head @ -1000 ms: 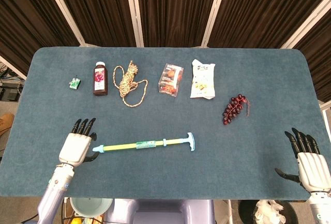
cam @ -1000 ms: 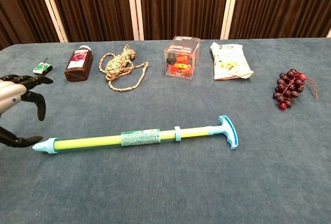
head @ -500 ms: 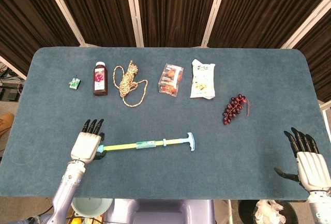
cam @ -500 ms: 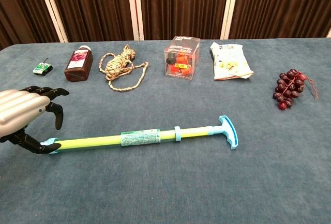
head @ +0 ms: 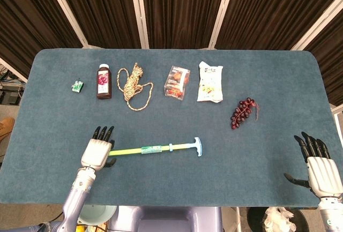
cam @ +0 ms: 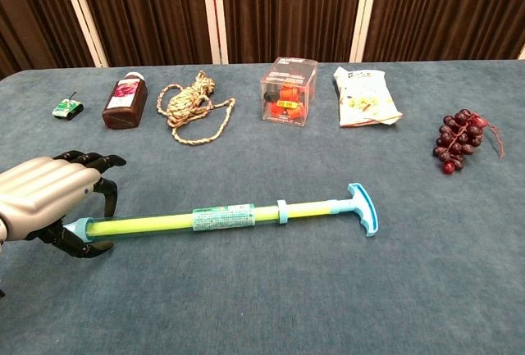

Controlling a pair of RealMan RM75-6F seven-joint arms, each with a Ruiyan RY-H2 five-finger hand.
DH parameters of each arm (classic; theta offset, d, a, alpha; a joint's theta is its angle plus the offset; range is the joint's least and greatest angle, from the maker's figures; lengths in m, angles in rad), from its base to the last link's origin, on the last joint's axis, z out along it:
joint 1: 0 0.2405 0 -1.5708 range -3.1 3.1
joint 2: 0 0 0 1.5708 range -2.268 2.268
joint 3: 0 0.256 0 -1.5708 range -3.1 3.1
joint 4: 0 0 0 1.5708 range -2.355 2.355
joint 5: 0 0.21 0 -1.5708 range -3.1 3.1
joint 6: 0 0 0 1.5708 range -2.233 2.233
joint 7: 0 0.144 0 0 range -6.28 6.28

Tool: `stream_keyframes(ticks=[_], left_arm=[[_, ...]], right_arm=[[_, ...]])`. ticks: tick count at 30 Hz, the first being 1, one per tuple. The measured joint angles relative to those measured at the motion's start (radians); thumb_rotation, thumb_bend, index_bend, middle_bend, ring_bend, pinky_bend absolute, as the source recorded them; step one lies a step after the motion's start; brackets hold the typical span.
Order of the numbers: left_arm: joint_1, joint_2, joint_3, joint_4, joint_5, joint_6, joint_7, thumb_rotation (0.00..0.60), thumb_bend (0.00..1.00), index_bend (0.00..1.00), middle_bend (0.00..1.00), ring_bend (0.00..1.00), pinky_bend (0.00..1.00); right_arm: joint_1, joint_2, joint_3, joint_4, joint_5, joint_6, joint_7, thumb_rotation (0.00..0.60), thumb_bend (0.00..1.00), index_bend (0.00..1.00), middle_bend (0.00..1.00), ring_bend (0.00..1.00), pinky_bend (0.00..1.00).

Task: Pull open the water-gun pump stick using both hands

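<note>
The water gun [head: 153,149] [cam: 221,219] lies on the blue table, a yellow-green tube with a light-blue T-handle [head: 197,147] [cam: 362,208] at its right end. My left hand [head: 97,151] [cam: 49,195] is over the tube's left nozzle end. Its fingers arch above the tube and the thumb lies on the near side, with a gap still showing around the tube. My right hand [head: 316,170] hovers at the table's front right corner with its fingers spread and nothing in it, far from the handle. It shows only in the head view.
Along the back stand a small green toy [head: 78,85], a dark red bottle [head: 103,81], a coiled rope [head: 134,86], a clear box [head: 177,82] and a snack bag [head: 210,82]. A bunch of purple grapes [head: 244,112] lies right of centre.
My left hand has slid right from beside the nozzle tip until its fingers straddle the tube's left end. The water gun and my right hand have stayed put.
</note>
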Motion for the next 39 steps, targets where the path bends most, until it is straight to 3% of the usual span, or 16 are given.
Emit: stream_keyframes(ticks=[4, 11, 24, 39], left_arm=[[-0.005, -0.004, 0.004, 0.005, 0.001, 0.008, -0.003, 0.600, 0.37, 0.56, 0.04, 0.00, 0.02], [-0.011, 0.011, 0.021, -0.004, 0.038, 0.021, -0.023, 0.600, 0.39, 0.59, 0.05, 0.00, 0.02], [-0.049, 0.142, 0.109, -0.122, 0.251, 0.000, -0.102, 0.600, 0.39, 0.61, 0.06, 0.00, 0.02], [-0.092, 0.197, 0.105, -0.245, 0.343, -0.015, -0.143, 0.600, 0.39, 0.61, 0.07, 0.00, 0.02]], right_arm=[[0.000, 0.000, 0.000, 0.000, 0.001, 0.000, 0.000, 0.600, 0.09, 0.08, 0.00, 0.00, 0.00], [0.001, 0.000, 0.000, -0.003, 0.005, -0.002, -0.001, 0.600, 0.09, 0.09, 0.00, 0.00, 0.00], [0.002, -0.002, 0.001, -0.008, 0.014, -0.006, -0.011, 0.600, 0.09, 0.09, 0.00, 0.00, 0.00], [0.018, -0.013, 0.000, -0.050, 0.002, -0.025, -0.020, 0.600, 0.15, 0.25, 0.00, 0.00, 0.00]])
